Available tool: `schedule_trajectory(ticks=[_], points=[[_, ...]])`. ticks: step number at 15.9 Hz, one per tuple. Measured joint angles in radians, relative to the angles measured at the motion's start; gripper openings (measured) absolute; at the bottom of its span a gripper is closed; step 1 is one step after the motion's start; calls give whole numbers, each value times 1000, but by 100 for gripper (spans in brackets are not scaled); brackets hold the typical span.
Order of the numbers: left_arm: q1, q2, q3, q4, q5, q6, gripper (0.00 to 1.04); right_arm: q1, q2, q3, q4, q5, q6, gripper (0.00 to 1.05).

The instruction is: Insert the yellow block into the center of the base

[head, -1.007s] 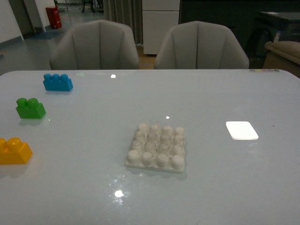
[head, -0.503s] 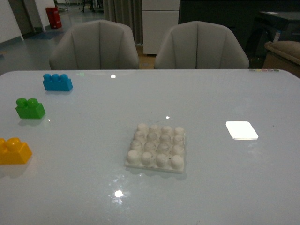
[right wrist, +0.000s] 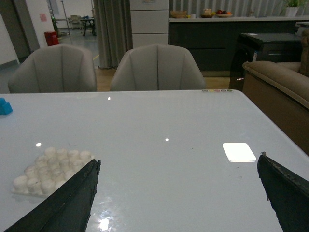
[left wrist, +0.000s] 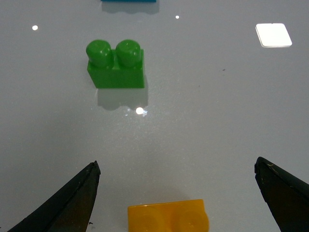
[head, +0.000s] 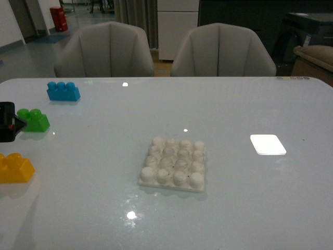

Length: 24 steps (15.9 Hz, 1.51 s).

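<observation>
The yellow block (head: 15, 167) lies at the table's left edge, nearest me. In the left wrist view it (left wrist: 168, 217) lies between the wide-open jaws of my left gripper (left wrist: 176, 169), a little behind the fingertips. In the front view a black part of that gripper (head: 8, 122) shows at the left edge, beside the green brick. The white studded base (head: 174, 164) lies flat at the table's middle and also shows in the right wrist view (right wrist: 50, 169). My right gripper (right wrist: 177, 166) is open and empty above the table, to the right of the base; it does not show in the front view.
A green two-stud brick (head: 34, 120) and a blue three-stud brick (head: 63, 90) lie at the left, beyond the yellow block. The green brick (left wrist: 116, 64) shows ahead of the left jaws. Two grey chairs (head: 104, 49) stand behind the table. Bright light patches (head: 268, 144) lie on the glossy top.
A black part of my left gripper has come into the front view at the left edge, beside the green brick. The blocks and base have not moved.
</observation>
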<state>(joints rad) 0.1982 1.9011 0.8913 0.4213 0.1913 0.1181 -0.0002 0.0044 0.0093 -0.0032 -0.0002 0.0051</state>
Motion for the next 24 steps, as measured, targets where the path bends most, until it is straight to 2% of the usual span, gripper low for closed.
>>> schedule_trajectory(ticks=[2,5,10,17,24], points=[[75,119,104,-68,-3,25,98,0,0,0,0,0,0,98],[115,125,116,-114,29,15,98,0,0,0,0,0,0,98],[109,125,110,-98,79,27,98,0,0,0,0,0,0,98],[98,177,105,-60,66,74,98,0,0,0,0,0,0,98],[91,207,94,-32,88,43,98,0,0,0,0,0,0,98]])
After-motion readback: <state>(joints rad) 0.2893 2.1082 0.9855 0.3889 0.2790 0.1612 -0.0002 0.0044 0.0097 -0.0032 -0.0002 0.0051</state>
